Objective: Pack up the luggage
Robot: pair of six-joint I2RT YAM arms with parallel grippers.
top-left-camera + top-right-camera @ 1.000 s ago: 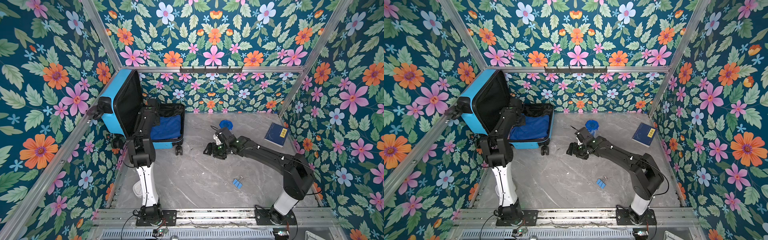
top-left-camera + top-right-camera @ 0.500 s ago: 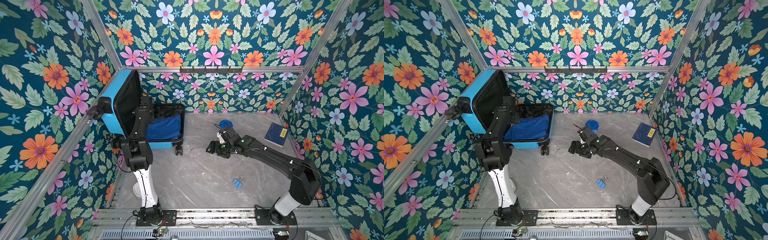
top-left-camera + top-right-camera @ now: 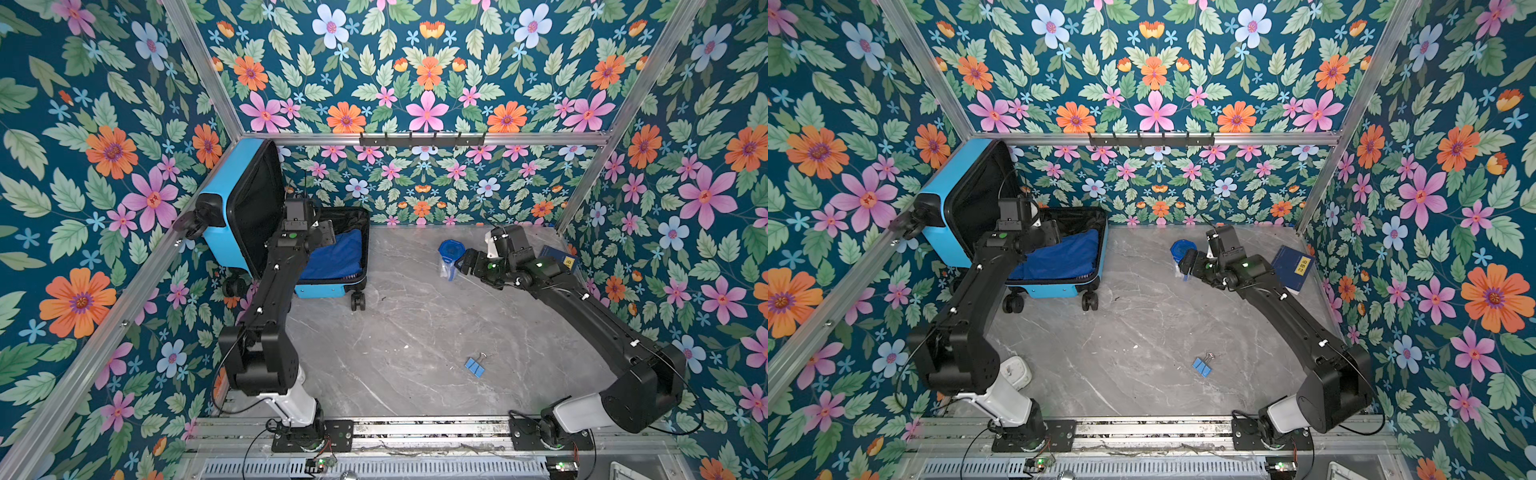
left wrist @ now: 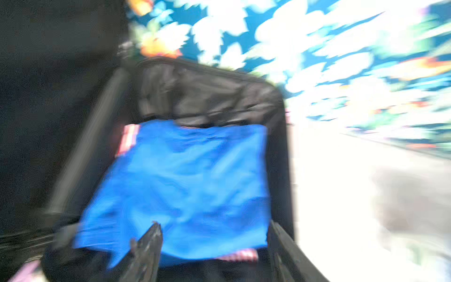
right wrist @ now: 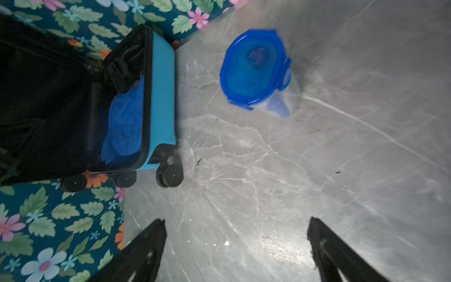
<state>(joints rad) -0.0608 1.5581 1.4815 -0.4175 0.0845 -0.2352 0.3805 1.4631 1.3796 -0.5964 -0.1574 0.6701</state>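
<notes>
Right gripper (image 5: 237,219), spread and empty, could shove the blue-lidded container (image 3: 450,250) away, centre-right of frame. Left gripper (image 4: 214,224), also spread, might snag the blue cloth (image 4: 185,185) inside the luggage (image 3: 224,220).

We counted one suitcase (image 3: 224,232), one folded blue cloth (image 3: 336,257), one blue-lidded container (image 3: 449,251), one book (image 3: 1292,270), one binder clip (image 3: 474,368) and two robot arms: left arm (image 3: 270,291), right arm (image 3: 582,307)
</notes>
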